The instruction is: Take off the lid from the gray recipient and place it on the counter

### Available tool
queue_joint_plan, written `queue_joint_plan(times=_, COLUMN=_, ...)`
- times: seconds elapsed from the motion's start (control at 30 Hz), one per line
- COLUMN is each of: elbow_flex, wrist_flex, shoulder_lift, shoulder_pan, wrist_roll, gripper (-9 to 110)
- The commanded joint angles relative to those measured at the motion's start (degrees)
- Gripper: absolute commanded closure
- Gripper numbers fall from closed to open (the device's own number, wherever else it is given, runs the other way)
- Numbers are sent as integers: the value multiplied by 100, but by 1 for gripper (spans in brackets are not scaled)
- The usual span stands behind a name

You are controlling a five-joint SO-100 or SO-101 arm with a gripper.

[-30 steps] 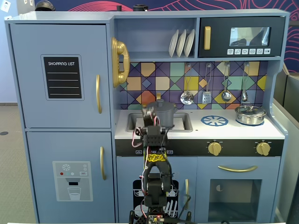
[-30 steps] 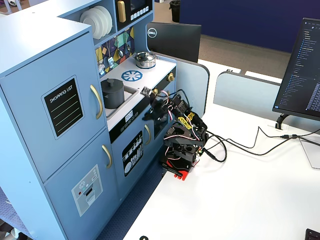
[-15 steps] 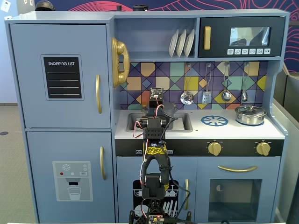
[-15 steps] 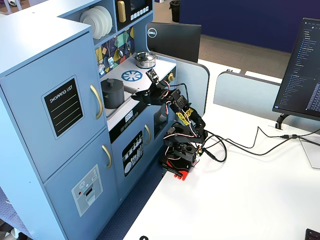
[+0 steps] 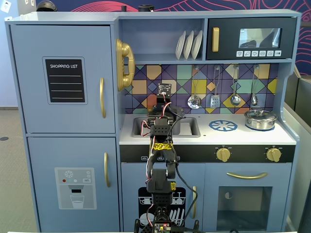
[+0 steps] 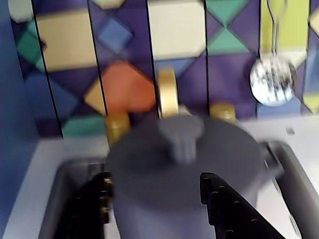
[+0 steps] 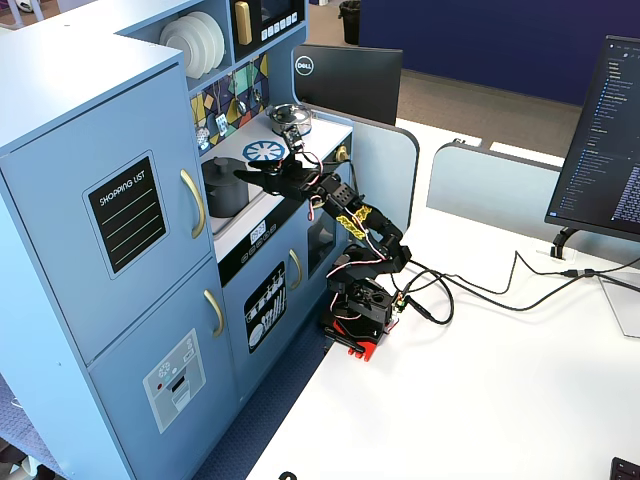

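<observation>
The gray recipient stands in the sink, blurred in the wrist view, with its lid on top and the knob at the centre. My gripper is open. Its black fingers stand to either side over the pot's near part, short of the knob and holding nothing. In a fixed view the pot sits beside the fridge column and my gripper reaches over its lid. From the front my arm hides the pot. The white counter lies to the right.
A shiny silver pot stands on the counter at the right, and a blue burner mark lies between it and the sink. Utensils hang on the backsplash. The gold tap rises just behind the pot. The fridge wall is at the left.
</observation>
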State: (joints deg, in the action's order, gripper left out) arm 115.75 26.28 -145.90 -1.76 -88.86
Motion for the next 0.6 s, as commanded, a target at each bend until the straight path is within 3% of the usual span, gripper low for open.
queue_joint_plan(times=0.0, elbow_flex=-193, wrist_flex=-747, shoulder_lift=369, shoulder_pan=-70, wrist_roll=-97, gripper=82)
queue_joint_plan(times=0.57, elbow_flex=-475, wrist_flex=-1881, shoulder_lift=1802, shoulder_pan=-439, wrist_roll=-290, gripper=80)
